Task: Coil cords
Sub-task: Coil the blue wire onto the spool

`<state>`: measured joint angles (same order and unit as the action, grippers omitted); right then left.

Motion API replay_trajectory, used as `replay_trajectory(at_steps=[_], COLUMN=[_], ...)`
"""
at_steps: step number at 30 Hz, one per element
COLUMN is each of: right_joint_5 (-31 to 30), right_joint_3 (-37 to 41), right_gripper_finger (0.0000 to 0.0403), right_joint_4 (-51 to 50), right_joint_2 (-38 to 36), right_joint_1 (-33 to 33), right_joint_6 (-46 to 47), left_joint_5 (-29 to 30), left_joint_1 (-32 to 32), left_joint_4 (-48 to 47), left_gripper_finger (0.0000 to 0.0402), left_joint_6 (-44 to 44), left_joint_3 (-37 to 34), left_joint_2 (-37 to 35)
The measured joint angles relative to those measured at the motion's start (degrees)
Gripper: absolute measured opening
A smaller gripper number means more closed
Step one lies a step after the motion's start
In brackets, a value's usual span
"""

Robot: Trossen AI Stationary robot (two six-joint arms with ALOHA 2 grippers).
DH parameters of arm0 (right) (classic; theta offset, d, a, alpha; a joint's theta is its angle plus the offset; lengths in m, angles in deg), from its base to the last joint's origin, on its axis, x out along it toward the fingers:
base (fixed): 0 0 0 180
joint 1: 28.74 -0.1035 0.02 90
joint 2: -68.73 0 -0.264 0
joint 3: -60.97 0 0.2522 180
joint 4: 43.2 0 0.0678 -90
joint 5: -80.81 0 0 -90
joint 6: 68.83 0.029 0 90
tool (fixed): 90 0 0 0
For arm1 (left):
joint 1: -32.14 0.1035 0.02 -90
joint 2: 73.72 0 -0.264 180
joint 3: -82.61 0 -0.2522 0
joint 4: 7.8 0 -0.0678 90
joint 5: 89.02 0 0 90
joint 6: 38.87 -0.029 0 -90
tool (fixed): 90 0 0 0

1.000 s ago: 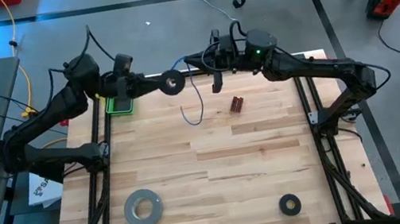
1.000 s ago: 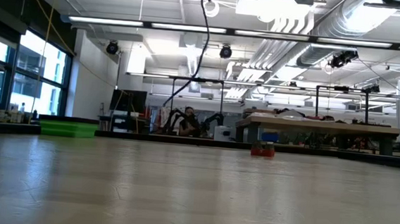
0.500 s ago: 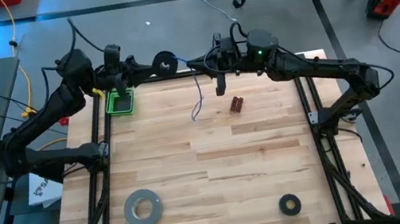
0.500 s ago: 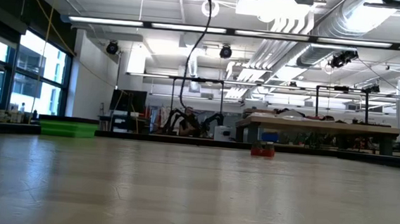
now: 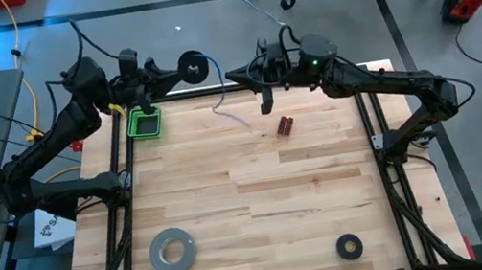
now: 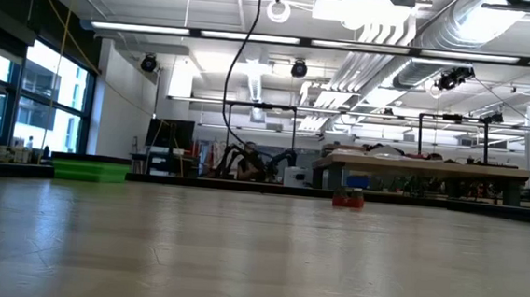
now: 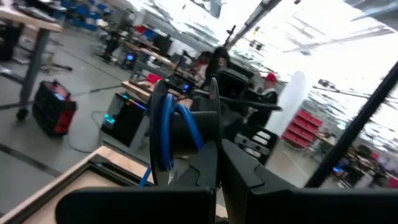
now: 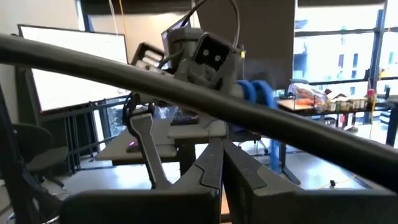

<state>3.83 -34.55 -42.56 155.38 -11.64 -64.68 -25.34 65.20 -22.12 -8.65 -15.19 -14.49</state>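
You've got both arms up at the far edge of the table [image 5: 252, 201], w/ the work held in the air, not on the wood. Left gripper [image 5: 175, 71] sits past the far-left corner, just beside the green tray [image 5: 144, 123], and its fingers are clamped on the small black spool [image 5: 194, 68]; left wrist view confirms the spool [image 7: 180, 130] is pinched at the rim w/ blue turns already on the hub. Holding it by the flange looks deliberate: keeps the hub clear so cord can lay on. The blue cord [image 5: 214, 69] hangs from the spool, a loose tail [image 5: 230, 113] above the table near the far edge. In the low view the cord [image 6: 236, 72] drops from above and doesn't seem to reach the wood. Right gripper is near the spool, far-centre; fingers look closed in the right wrist view, but they don't pinch the cord. Judgement: the right arm isn't guiding or tensioning the cord while the left presents the spool. Coiling partly done, tail left to take up. Red block [image 5: 285, 126], grey tape roll [image 5: 172, 250] and black ring [image 5: 349, 247] lie well apart, untouched.
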Motion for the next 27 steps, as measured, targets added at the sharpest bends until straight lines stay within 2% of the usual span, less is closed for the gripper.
replay_trajectory(at_steps=[3,6,10,15,19,27], right_joint_5=[0.37,0.49,-2.75,-3.48,-5.46,-2.09], right_joint_3=[0.00,-2.05,-6.42,-11.26,-11.78,-11.72], right_gripper_finger=[0.0000,0.0011,0.0061,0.0118,0.0125,0.0124], right_joint_4=[2.19,-2.71,-15.85,-19.70,-20.55,-20.42], right_joint_2=[0.00,0.00,0.06,-0.06,0.12,2.82], right_joint_1=[0.00,0.00,-0.48,-0.76,-0.62,-0.47], right_joint_6=[1.02,1.44,-3.35,-8.08,-9.18,-7.18], left_joint_5=[-4.17,-6.10,-5.56,-3.86,-1.83,-1.43], left_joint_1=[-0.02,-0.03,-0.87,-1.61,-2.48,-3.24], left_joint_4=[0.24,0.10,-1.98,-4.33,-3.69,-2.40], left_gripper_finger=[0.0000,0.0000,0.0000,0.0000,0.0000,0.0000], left_joint_6=[-2.37,-5.92,-10.18,-14.28,-17.08,-17.31], left_joint_3=[0.00,0.00,0.02,0.02,0.02,0.02], left_joint_2=[0.00,0.00,0.00,0.01,0.02,0.43])
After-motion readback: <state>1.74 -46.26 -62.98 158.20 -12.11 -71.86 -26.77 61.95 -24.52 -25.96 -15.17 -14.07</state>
